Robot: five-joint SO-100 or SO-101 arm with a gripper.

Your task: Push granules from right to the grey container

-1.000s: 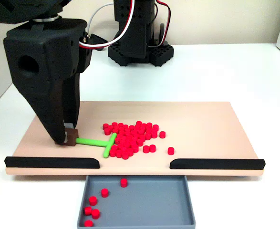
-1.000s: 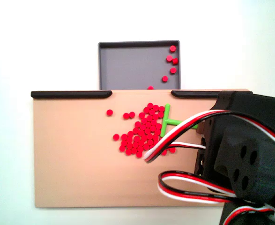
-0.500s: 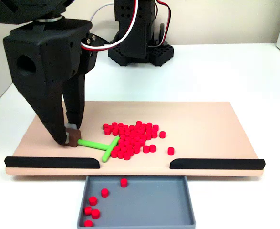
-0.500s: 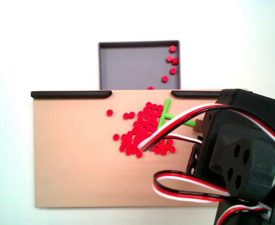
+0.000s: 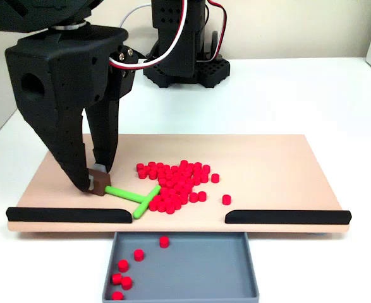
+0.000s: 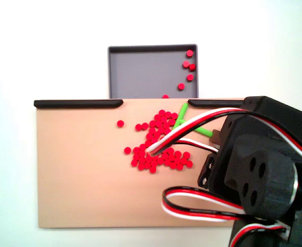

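Black bars point(image 5: 69, 214) flank the gap to the grey container point(image 5: 191, 265) (claw point(image 5: 97, 182) clamps the green pusher point(image 5: 134, 197) beside the granules point(image 5: 176, 183)).

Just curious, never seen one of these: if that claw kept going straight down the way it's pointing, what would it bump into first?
The gripper points down at the tan board, fingertips closed on the green stick. Straight on it would likely meet the board almost at once; whether it already touches is unclear.

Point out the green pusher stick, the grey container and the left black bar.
green pusher stick point(image 5: 127, 193): a fixed view, mid-handle.
grey container point(image 5: 191, 265): a fixed view, bare floor.
left black bar point(image 5: 68, 214): a fixed view, middle.
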